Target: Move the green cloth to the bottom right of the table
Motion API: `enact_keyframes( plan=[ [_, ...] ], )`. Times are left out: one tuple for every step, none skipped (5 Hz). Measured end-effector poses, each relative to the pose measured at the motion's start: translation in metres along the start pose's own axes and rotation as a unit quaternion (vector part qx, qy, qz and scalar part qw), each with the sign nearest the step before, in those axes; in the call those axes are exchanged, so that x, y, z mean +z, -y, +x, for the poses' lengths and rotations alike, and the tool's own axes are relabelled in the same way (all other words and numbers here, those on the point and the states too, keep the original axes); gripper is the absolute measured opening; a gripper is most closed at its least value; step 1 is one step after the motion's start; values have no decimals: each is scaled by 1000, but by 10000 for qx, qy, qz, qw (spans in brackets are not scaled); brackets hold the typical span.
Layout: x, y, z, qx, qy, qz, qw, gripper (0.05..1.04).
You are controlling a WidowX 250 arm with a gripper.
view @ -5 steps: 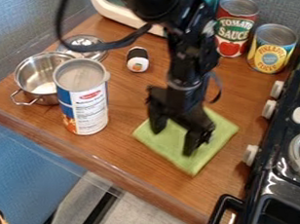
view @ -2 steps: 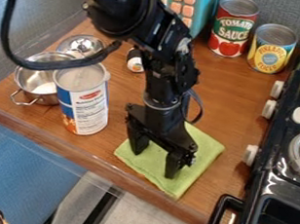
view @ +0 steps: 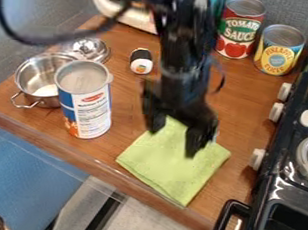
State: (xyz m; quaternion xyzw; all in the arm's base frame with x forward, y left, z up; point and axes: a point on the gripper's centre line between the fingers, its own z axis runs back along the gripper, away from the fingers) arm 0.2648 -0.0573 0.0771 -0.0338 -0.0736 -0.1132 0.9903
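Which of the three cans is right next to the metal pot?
The tall blue-and-white can, standing beside the metal pot; the red can and yellow can stand together farther back.

From my end this reads as a toy-kitchen setup: a stove [view: 302,184] with knobs and burner rings beside a wooden surface [view: 242,101] bearing a steel pot [view: 43,96] and food cans [view: 278,51].
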Motion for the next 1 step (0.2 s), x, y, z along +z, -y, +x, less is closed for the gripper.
enact_keyframes(
  plan=[
    [11, -7, -4, -11, 37, 22, 10000, 999]
  ],
)
